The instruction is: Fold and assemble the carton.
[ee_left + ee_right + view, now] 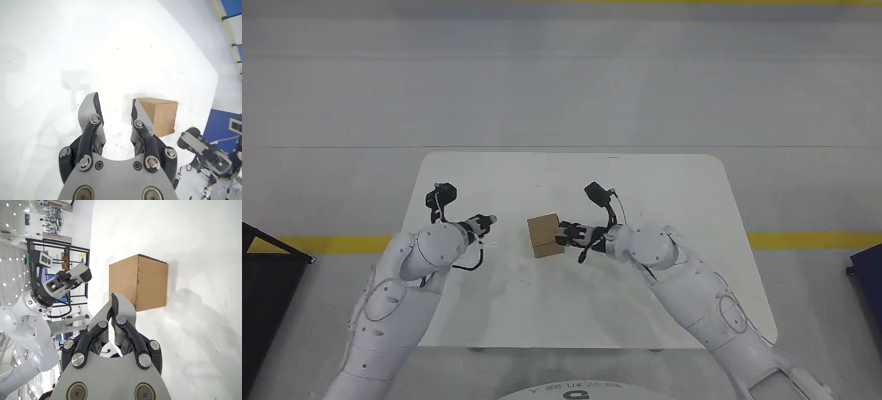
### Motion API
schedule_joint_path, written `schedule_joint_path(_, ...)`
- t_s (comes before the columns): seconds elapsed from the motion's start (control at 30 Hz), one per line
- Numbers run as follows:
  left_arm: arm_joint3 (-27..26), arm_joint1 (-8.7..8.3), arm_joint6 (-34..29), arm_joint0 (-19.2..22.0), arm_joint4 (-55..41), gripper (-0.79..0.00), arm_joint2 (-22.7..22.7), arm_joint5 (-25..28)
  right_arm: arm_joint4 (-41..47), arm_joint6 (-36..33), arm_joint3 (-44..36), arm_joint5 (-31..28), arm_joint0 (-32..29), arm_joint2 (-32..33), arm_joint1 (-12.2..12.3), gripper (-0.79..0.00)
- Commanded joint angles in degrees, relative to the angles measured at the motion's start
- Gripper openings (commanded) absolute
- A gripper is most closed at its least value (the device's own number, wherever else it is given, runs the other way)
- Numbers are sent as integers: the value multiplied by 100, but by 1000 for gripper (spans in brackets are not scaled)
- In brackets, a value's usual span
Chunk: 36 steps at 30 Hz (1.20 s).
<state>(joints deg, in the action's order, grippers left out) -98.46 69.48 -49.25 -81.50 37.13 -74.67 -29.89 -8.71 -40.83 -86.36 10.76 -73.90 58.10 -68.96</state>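
Carton (pixel 544 236) of plain brown cardboard stands as a squared-up box on the white table (pixel 662 290), roughly midway between the near and far edges and a little toward the robot's left of the table's middle. In the top view its upper face looks flat and shut. The right wrist view shows the carton (pixel 140 283) resting on the table with its top face and one side wall meeting at a level upper edge, where a slightly ragged seam runs from end to end. The left gripper (pixel 487 220) hovers on the robot's left side of the carton, apart from it, with bare table between them. From its own wrist camera the left gripper (pixel 115 98) has its fingers about half open with nothing between them, and the carton (pixel 158 117) sits beyond and partly behind one finger (pixel 139 113). The right gripper (pixel 564 236) is on the opposite side, just beside the carton's wall. In the right wrist view the right gripper (pixel 114 298) has its two ribbed pads pressed together and grips nothing, with the tips level with the carton's lower corner. Whether they actually touch the cardboard cannot be told. The carton thus lies between the two grippers, much nearer the right one. A few small dark specks (pixel 119 144) dot the table near the left gripper, and a yellow line (pixel 807 240) crosses the floor beyond the table's sides.
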Motion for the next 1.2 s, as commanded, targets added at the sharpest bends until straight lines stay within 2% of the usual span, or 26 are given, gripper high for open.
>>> schedule_joint_path(0.0,-59,-33,34,-231,-337,-403,-329,386,-49,-149,168,702,272,-167,-49,-785)
schedule_joint_path(0.07,-53,-54,54,-339,-531,-397,-492,622,-29,-125,275,1114,518,-349,-120,-785)
schedule_joint_path(0.13,-40,-67,75,-390,-578,-394,-543,734,-48,-110,369,1192,651,-498,-167,-785)
schedule_joint_path(0.23,-31,-70,106,-387,-590,-360,-503,765,-76,-41,418,1053,672,-591,-193,-785)
schedule_joint_path(0.43,3,-63,115,-267,-530,-351,-318,675,-36,146,297,527,449,-464,-157,-785)
schedule_joint_path(0.6,-34,-62,99,-199,-467,-329,-185,603,-95,110,246,363,426,-457,-145,-785)
schedule_joint_path(0.8,-1,-63,57,-112,-398,-302,-49,535,-126,-93,468,1121,764,-680,-229,-785)
schedule_joint_path(0.9,15,-67,48,-86,-385,-305,-21,524,-94,-35,535,1183,859,-768,-273,-785)
schedule_joint_path(1.17,-35,-84,39,-93,-365,-299,11,478,-84,276,325,340,478,-584,-212,-785)
